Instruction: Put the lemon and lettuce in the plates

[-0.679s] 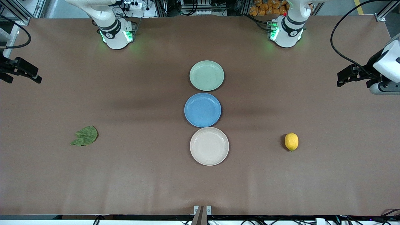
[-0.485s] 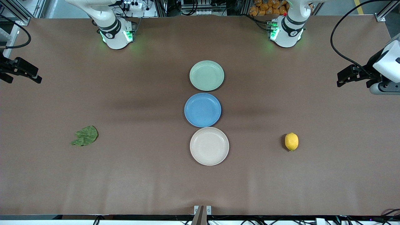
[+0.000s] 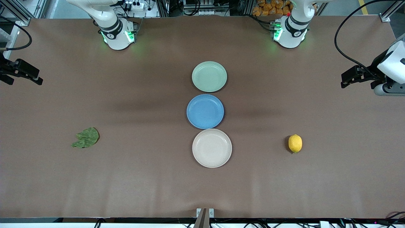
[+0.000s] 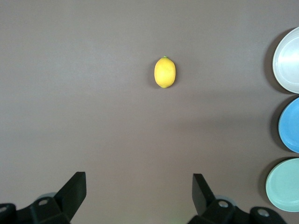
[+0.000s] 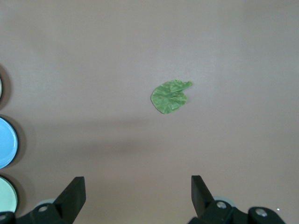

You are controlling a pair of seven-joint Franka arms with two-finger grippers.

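Nothing has shifted: my left gripper (image 4: 138,196) and right gripper (image 5: 138,196) hang spread wide at opposite desk (image 3: 152,190) edges, sighting lemon (image 3: 295,143) and lettuce (image 3: 86,137).

No legible text, labels, brand marks or numbers appear in any view. The plates, the produce and the desk surface carry no readable markings.
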